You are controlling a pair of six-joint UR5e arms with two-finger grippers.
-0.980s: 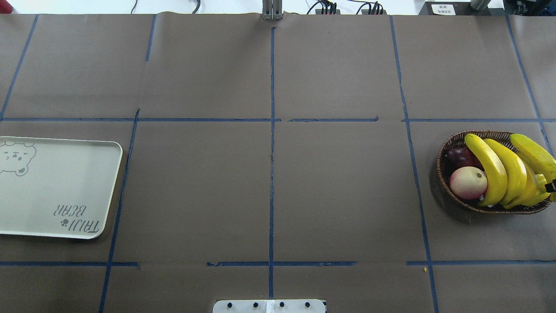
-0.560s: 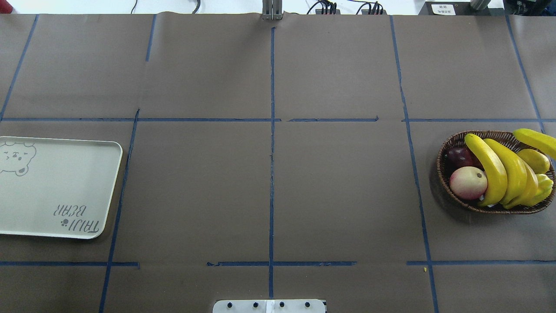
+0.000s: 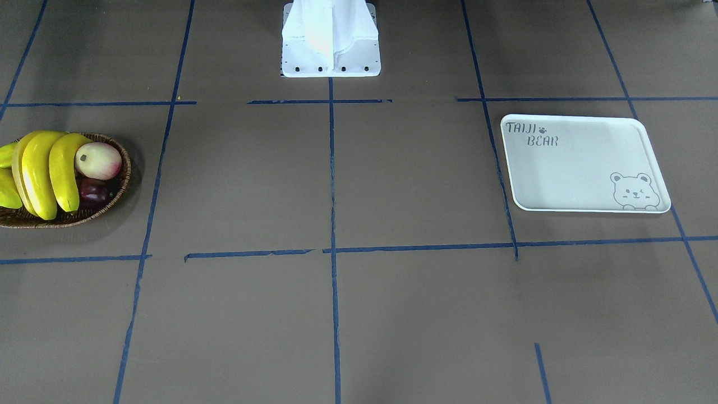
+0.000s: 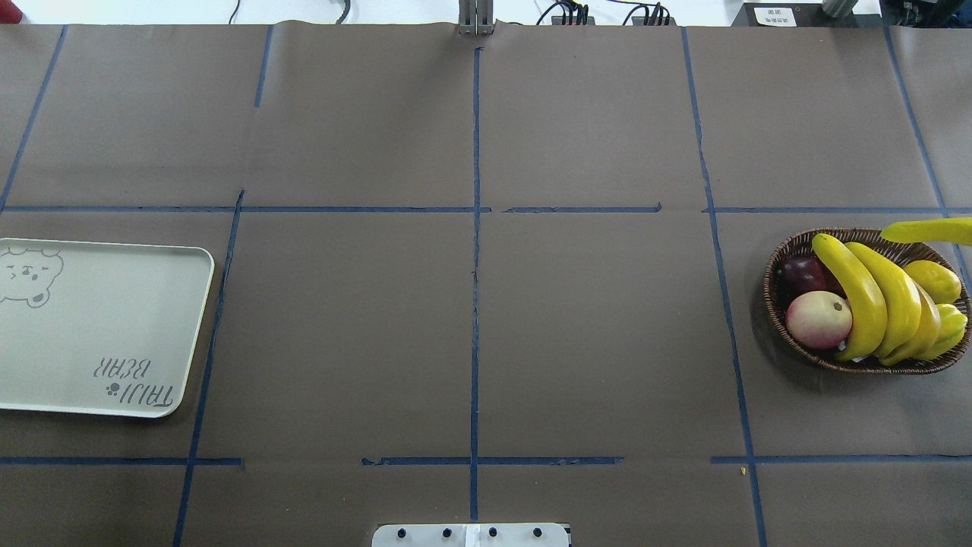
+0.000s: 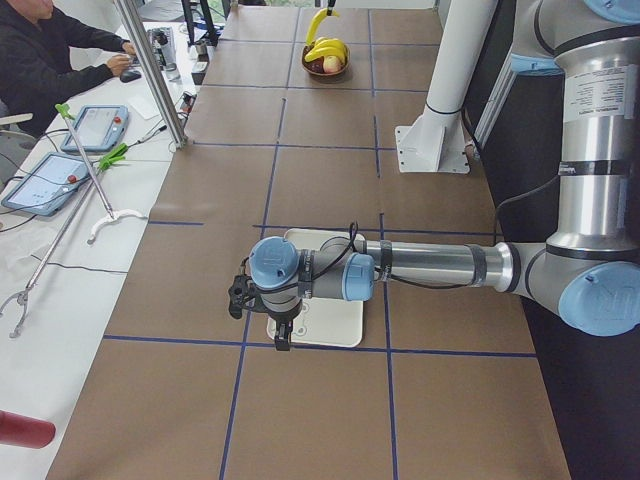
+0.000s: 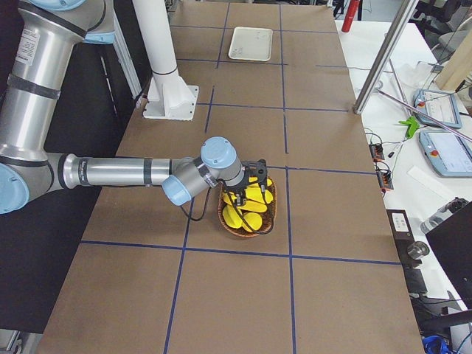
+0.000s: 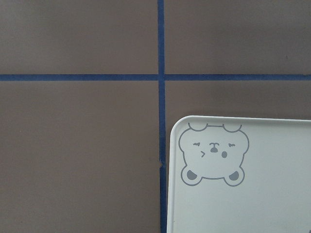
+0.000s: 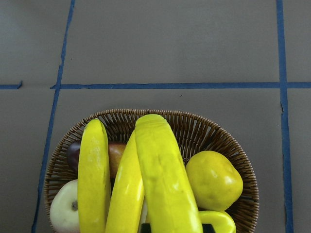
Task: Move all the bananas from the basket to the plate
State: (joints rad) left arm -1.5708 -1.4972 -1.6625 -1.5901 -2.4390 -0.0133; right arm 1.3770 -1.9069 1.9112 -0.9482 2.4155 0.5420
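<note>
At the right edge of the overhead frame the basket (image 4: 769, 296) sits on the brown table (image 4: 471, 334). Three bananas (image 4: 873, 300) lie side by side in it, curving from its upper rim to its lower rim. Sharing the basket are a pale pink fruit (image 4: 818, 319), a dark purple fruit (image 4: 802, 273), a plump yellow fruit (image 4: 934, 281) and a ridged yellow-green fruit (image 4: 951, 325). A fourth banana (image 4: 926, 230) hangs above the basket's upper right rim, cut off by the frame edge. The right gripper (image 6: 247, 193) is clamped on it, and in the right wrist view this banana fills the lower centre, running down to the dark finger ends at the bottom edge. The plate (image 4: 106, 327) lies at the left edge of the overhead frame, well apart from the basket. The left gripper (image 5: 283, 335) hangs over the plate's corner with the bear face; I cannot tell whether its fingers are apart or together
</note>
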